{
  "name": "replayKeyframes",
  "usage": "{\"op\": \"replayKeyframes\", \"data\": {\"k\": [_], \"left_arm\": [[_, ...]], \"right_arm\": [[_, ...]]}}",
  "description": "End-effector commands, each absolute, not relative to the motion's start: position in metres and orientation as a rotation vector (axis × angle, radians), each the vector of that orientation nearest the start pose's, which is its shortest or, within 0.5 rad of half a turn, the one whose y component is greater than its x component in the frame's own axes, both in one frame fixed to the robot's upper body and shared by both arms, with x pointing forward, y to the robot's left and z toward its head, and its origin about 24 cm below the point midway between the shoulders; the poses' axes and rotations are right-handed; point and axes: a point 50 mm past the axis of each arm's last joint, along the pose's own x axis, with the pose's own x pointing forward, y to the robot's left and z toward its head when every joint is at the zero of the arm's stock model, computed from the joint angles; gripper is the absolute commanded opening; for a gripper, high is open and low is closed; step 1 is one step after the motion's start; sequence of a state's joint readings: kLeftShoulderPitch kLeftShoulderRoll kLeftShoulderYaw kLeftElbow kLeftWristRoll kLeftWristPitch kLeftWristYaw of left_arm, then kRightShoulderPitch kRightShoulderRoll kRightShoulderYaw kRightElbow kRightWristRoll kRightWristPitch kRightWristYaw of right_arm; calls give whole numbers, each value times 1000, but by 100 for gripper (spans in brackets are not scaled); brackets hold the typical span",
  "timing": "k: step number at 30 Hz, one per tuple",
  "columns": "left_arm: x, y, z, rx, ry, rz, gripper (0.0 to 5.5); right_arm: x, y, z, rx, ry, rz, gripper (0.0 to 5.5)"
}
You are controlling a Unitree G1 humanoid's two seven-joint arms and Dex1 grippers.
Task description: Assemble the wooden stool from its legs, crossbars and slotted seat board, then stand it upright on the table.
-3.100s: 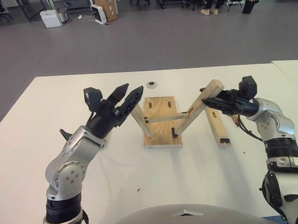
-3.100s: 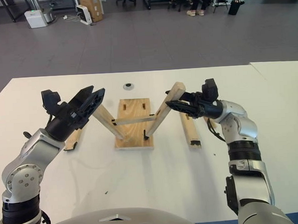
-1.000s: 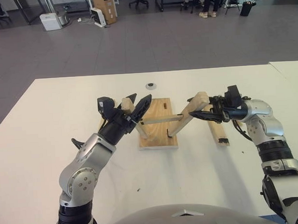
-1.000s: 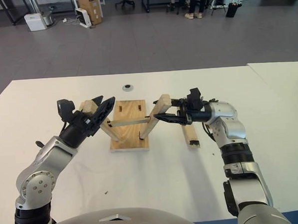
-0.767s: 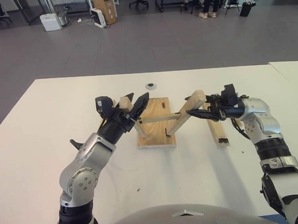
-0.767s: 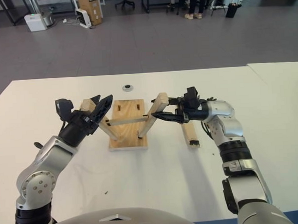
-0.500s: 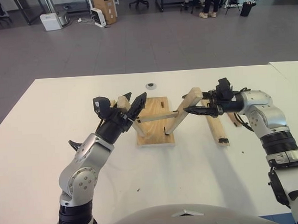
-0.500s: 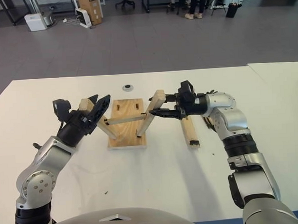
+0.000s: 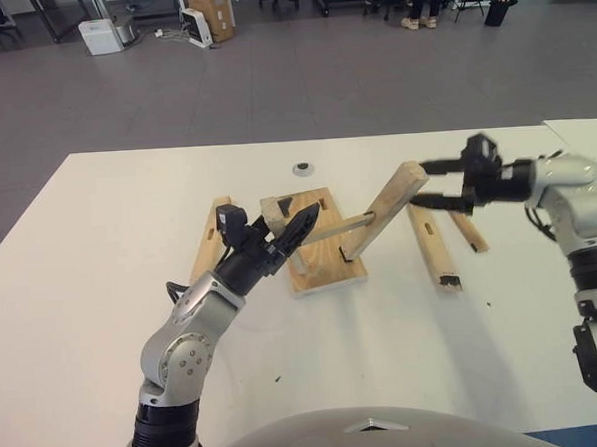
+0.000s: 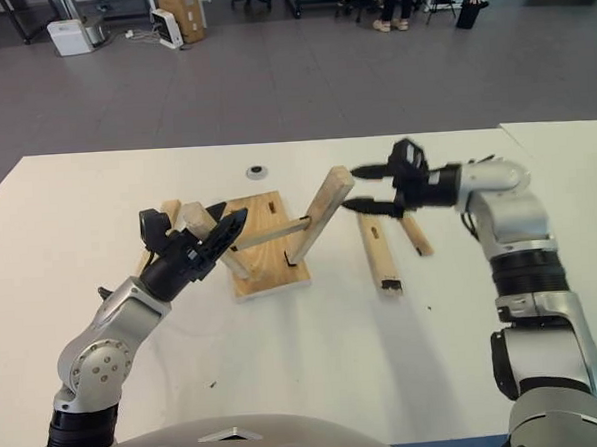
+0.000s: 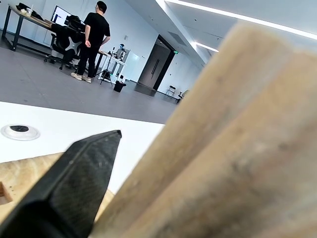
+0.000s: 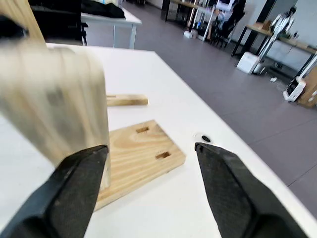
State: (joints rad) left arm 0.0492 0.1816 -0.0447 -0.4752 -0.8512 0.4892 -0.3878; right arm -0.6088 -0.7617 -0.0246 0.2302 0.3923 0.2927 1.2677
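Note:
The slotted seat board point(image 9: 326, 265) lies flat on the white table point(image 9: 99, 244). Two legs joined by a thin crossbar point(image 9: 341, 226) stand tilted on it. My left gripper point(image 9: 290, 216) is shut on the left leg point(image 9: 272, 207), low over the board; the left wrist view has that leg point(image 11: 237, 148) pressed against one finger point(image 11: 74, 183). The right leg point(image 9: 386, 207) leans up to the right. My right gripper point(image 9: 422, 185) is open just right of its top end, nothing between the fingers point(image 12: 79, 191). The board point(image 12: 141, 158) lies below them.
A loose leg point(image 9: 435, 248) and a short crossbar point(image 9: 469, 232) lie on the table right of the board. Another loose leg point(image 9: 208, 250) lies left of it. A small round cap point(image 9: 303, 169) sits behind the board.
The right gripper let go of the right leg and drew back to the right. The left gripper dropped lower around the left leg; the seat board turned slightly.

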Motion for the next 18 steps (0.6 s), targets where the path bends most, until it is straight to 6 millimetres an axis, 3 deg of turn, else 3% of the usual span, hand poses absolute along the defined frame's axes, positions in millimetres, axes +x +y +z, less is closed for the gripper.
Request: {"op": "replayKeyframes", "data": {"k": [1, 4, 6, 9, 12, 16, 18], "left_arm": [[219, 114, 117, -591, -15, -783, 394], [220, 113, 119, -595, -22, -780, 394], [221, 112, 119, -596, -26, -772, 394], [221, 114, 121, -590, -38, -750, 394], [220, 115, 120, -586, -38, -731, 394], [221, 115, 120, -577, -38, -721, 394], [221, 114, 121, -576, -40, -720, 394]], "right_arm": [[321, -202, 247, -562, -165, 853, 328], [291, -131, 244, -592, -309, 935, 328], [276, -106, 222, -720, -333, 867, 328], [270, -102, 196, -887, -332, 684, 328], [271, -108, 195, -995, -359, 539, 328], [263, -95, 187, -1054, -398, 559, 328], [256, -91, 171, -1079, -372, 606, 328]]}}
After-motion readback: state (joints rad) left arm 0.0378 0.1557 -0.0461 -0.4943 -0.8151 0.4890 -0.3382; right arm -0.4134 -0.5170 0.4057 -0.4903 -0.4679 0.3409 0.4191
